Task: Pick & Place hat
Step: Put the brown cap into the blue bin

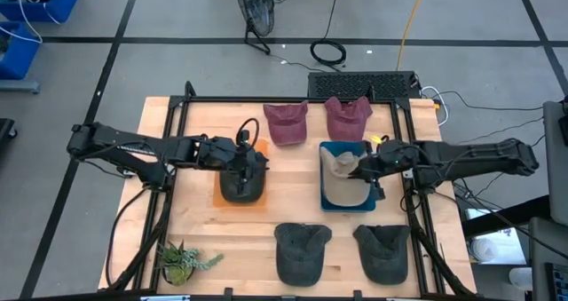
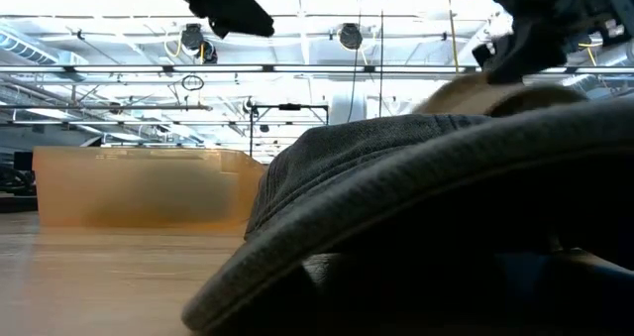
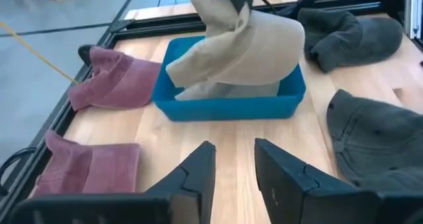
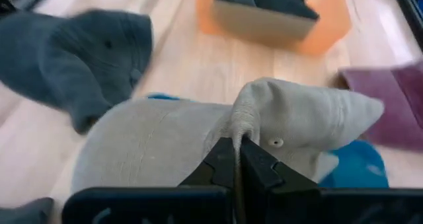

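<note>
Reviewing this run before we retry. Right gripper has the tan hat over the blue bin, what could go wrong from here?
1. The right gripper pinches only a thin fold of the tan hat; it may slip out.
2. The hat is held above the blue bin, so it could end up half outside.
3. The left gripper waits open above the orange tray, fairly close if either arm moves across.

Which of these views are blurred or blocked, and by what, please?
Low view: a dark hat close to the lens fills much of the frame, against bright ceiling lights. Right wrist view: the grey hat is smeared; the right tool pinches the tan hat.
</note>
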Robot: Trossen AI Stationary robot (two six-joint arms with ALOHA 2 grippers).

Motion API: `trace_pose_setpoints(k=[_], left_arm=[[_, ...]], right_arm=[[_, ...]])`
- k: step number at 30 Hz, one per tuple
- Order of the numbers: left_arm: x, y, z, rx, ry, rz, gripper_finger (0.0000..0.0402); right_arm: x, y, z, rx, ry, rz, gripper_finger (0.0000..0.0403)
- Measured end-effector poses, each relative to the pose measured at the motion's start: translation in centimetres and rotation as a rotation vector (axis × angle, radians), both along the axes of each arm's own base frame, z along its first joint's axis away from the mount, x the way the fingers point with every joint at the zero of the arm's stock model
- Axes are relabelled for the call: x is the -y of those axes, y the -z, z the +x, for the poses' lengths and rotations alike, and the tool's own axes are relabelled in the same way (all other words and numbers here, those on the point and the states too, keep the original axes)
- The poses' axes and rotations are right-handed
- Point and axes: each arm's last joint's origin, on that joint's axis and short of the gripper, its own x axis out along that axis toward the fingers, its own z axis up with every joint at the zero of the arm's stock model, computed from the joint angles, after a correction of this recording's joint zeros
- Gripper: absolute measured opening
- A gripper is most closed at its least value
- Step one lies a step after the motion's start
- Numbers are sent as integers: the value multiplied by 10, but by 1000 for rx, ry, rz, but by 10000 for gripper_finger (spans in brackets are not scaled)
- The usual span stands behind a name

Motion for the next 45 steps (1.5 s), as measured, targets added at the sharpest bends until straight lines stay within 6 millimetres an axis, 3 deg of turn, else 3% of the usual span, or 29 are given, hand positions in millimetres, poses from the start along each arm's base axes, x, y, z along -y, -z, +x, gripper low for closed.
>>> trace_pose_setpoints(k=[6,17,26,31,45], left_arm=[[0,12,1,45,-2,-6,108],[-9,23,-1,18,-34,-9,108],[-12,32,-3,39,-42,-35,108],[-12,33,-3,40,-39,-41,108],[-12,33,-2,46,-39,-41,108]], right_arm=[[4,29,-2,-31,25,2,0],[3,30,1,42,-18,31,0],[3,57,-1,-16,-20,28,8],[3,69,-3,2,-28,7,32],[5,67,-5,13,81,54,141]])
